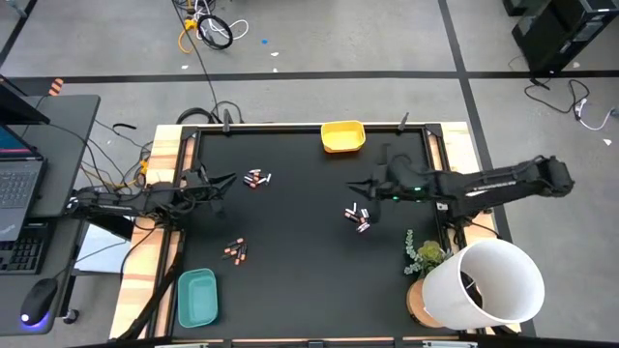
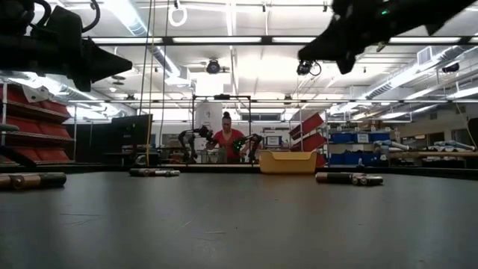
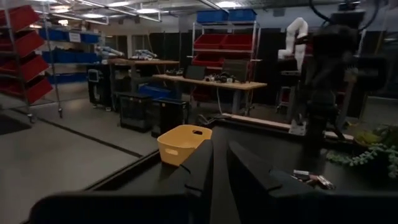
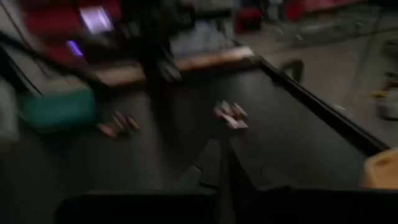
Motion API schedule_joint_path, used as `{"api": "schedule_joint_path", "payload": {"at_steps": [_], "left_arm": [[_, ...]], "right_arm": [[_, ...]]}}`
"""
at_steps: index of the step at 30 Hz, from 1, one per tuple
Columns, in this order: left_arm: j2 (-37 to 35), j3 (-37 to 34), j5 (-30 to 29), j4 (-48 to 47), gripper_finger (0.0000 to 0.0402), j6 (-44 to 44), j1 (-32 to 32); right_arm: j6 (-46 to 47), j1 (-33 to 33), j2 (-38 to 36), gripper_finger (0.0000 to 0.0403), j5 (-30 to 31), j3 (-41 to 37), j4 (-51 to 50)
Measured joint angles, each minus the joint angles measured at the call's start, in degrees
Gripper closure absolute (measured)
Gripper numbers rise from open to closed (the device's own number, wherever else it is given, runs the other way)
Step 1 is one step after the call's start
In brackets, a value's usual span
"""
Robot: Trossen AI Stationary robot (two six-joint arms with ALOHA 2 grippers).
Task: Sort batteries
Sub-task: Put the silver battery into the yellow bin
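1. Hovering above the bench [image 1: 290, 280], the right end effector [image 1: 354, 185] has its fingers nearly together, grasping nothing visible, probably poised over the batteries [image 1: 357, 217] at its six o'clock.
2. The left end effector [image 1: 224, 180] waits, fingers near-closed and empty, with another cluster [image 1: 255, 178] at its three o'clock.
3. A third cluster [image 1: 235, 250] lies toward the teal tray [image 1: 196, 296]; the yellow tray [image 1: 342, 136] sits at twelve o'clock.
4. All are tiny cylinders, pale or copper-dark.

both tools [image 1: 229, 178] [image 1: 354, 185] closed, raised.

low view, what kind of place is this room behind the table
Probably a robotics lab or workshop. Behind the black table stand racks of red storage bins and blue bins, another pair of robot arms with a person at them, under long ceiling lights.
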Motion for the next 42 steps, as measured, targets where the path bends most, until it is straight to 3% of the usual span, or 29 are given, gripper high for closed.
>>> {"api": "schedule_joint_path", "payload": {"at_steps": [5,13,20,27,32,38,42], "left_arm": [[0.0,0.1,-7.7,5.3,0.034,5.7,0.8],[1.1,0.1,-8.6,2.5,0.032,1.7,2.3],[4.2,0.1,-5.7,0.8,0.0286,-3.3,2.2],[7.2,0.1,-5.0,1.8,0.0269,-6.6,2.2],[8.4,0.1,-5.0,5.4,0.027,-7.5,2.2],[9.0,0.1,-5.0,8.2,0.027,-7.2,2.2],[9.0,0.1,-5.0,9.7,0.027,-1.2,2.2]], "right_arm": [[-2.1,1.1,8.2,0.0329,1.6,6.1,-6.7],[-1.6,4.2,18.0,0.0267,7.1,12.5,-19.4],[0.9,4.6,23.5,0.0267,2.9,13.0,-24.8],[6.5,6.8,24.9,0.0268,5.1,13.3,-32.8],[19.3,2.4,24.1,0.0268,5.9,13.3,-42.2],[24.4,-1.0,24.8,0.0274,1.7,14.9,-42.3],[26.1,-2.1,26.4,0.0285,1.2,17.5,-44.4]]}}
